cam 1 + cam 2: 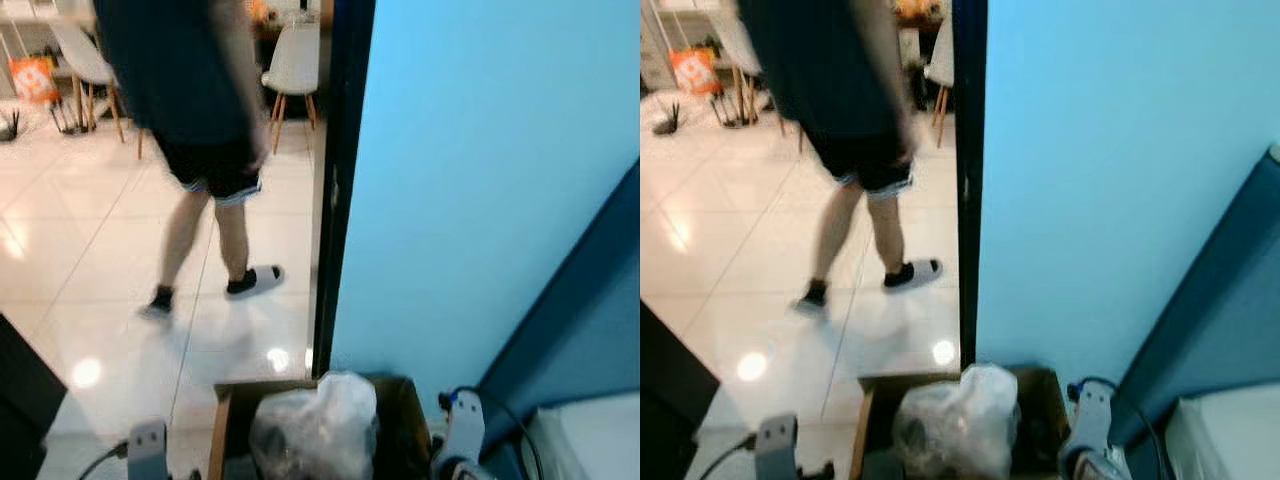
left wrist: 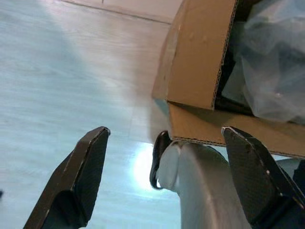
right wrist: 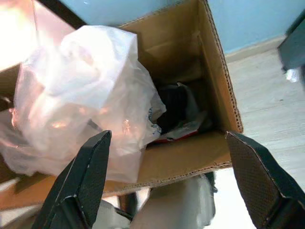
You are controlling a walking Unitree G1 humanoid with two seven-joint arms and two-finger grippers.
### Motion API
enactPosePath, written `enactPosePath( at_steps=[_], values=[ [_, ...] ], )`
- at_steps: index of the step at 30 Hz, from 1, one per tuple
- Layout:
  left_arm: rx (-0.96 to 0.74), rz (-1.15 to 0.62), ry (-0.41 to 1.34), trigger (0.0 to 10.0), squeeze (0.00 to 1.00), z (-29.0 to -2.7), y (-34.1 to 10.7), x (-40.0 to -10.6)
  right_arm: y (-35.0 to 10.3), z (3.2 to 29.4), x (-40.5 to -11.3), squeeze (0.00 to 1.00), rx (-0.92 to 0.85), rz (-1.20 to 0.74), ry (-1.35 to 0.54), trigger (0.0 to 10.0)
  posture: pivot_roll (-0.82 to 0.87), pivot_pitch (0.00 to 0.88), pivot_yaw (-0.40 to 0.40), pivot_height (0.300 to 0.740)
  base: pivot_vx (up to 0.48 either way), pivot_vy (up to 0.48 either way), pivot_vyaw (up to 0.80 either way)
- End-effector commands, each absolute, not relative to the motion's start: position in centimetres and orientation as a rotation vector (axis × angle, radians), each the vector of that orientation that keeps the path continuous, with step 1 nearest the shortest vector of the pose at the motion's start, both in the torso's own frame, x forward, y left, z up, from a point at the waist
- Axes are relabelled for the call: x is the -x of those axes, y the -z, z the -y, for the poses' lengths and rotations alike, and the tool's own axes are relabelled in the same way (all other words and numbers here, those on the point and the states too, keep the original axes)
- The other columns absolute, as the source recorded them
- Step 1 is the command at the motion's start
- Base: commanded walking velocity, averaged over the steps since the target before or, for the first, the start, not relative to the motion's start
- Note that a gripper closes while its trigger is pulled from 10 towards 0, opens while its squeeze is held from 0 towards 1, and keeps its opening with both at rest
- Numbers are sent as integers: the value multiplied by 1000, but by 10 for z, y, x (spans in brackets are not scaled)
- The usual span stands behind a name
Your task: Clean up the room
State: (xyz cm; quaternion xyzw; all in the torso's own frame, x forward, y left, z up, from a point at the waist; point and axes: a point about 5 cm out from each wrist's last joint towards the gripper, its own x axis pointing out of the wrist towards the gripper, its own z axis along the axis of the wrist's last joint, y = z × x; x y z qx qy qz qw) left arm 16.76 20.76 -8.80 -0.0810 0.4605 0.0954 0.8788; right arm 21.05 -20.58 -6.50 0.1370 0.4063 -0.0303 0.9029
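Right below the robot's chest sits an open cardboard box (image 1: pixel 225 425), between its two arms, with a crumpled clear plastic bag (image 1: pixel 318 425) bulging out of the top and some dark scraps (image 3: pixel 177 109) with a bit of red-and-white wrapper deeper inside. The left tool (image 2: pixel 167 176) hangs beside the box's outer wall, its two black fingers spread wide with nothing between them but pale floor. The right tool (image 3: pixel 169 183) sits at the opposite side, fingers likewise spread apart, pinching nothing, looking over the box rim onto the bag. Just beyond the box a light blue wall (image 1: pixel 480 180) ends at a dark door frame (image 1: pixel 335 180). Through the opening, on glossy white tiles (image 1: pixel 90 260), a person (image 1: pixel 200 150) in dark shorts and slippers stands mid-stride, blurred. Farther back stand white chairs (image 1: pixel 295 65) with wooden legs and an orange bag (image 1: pixel 35 78).
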Motion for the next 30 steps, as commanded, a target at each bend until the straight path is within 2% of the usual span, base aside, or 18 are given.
enactPosePath(
  at_steps=[1, 8, 30],
  values=[
    [156, -983, -193, 10000, 0, -206, 90, -165, 69, 205, -205, 0, -262, -863, 65, 10000, 36, 0, -44, 736, 0, 0, 0],
    [122, -1010, -138, 10000, 0, -200, 90, -167, 83, 201, -183, 0, -122, -992, 80, 10000, 38, 0, -45, 740, -78, 0, 0],
    [77, -1038, -73, 10000, 0, -188, 92, -166, 84, 203, -182, 0, -38, -1032, 65, 10000, 34, 0, -52, 740, -374, 0, 0]
  ],
)
